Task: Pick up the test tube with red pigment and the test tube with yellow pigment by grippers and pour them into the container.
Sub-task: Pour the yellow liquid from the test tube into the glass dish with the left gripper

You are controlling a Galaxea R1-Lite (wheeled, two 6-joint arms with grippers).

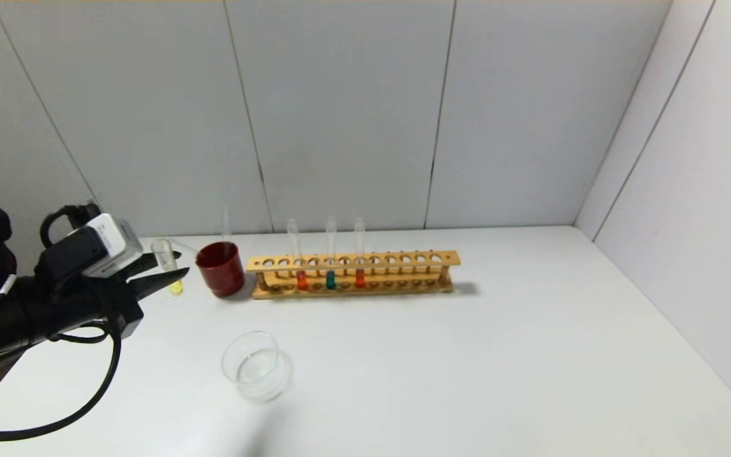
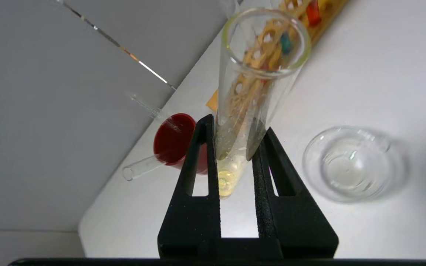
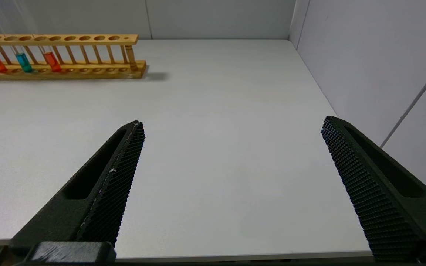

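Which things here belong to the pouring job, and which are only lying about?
For the job: left pincer holding the yellow tube; glass dish; red tubes in the wooden rack; right pincer, open.

Lying about: green tube; dark red cup; empty tube.

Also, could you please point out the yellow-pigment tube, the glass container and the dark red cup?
test tube with yellow pigment (image 2: 226,180), left wrist view, its yellow-filled bottom.
container (image 1: 233,353), head view, its left rim.
dark red cup (image 1: 221,271), head view, its outer wall.
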